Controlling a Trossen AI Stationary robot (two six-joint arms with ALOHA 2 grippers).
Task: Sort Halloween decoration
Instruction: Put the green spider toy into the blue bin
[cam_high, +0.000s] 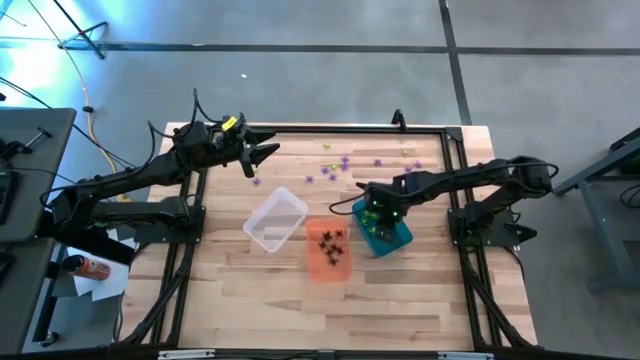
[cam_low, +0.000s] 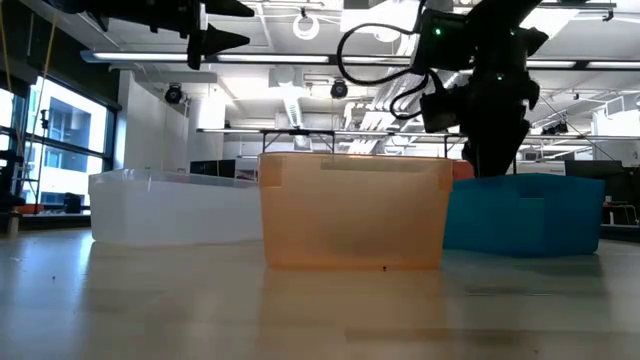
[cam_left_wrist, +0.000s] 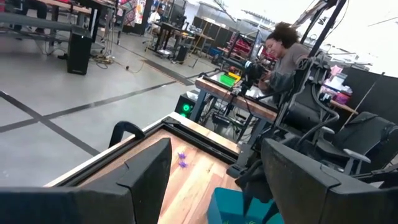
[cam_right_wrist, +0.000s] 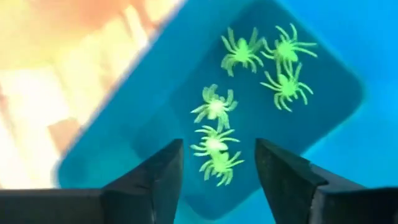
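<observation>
Left claw (cam_high: 268, 152): raised above the desk (cam_high: 230, 300) rear-left, fingers apart, empty. Purple spiders (cam_high: 340, 165): scattered at desk rear. Black spiders (cam_high: 331, 240): in orange bin (cam_high: 328, 264). Right claw (cam_right_wrist: 217, 163): fingers apart, empty, over teal bin (cam_right_wrist: 323, 93) containing green spiders (cam_right_wrist: 273, 59).

Three bins crowded mid-desk, clear bin (cam_high: 275, 220), orange bin (cam_high: 328, 250) and teal bin (cam_high: 382, 226) nearly touching, right hand (cam_high: 372, 205) blocking the teal one's mouth, loose purple spiders (cam_high: 340, 166) scattered behind, bare desk (cam_high: 250, 310) open in front.
</observation>
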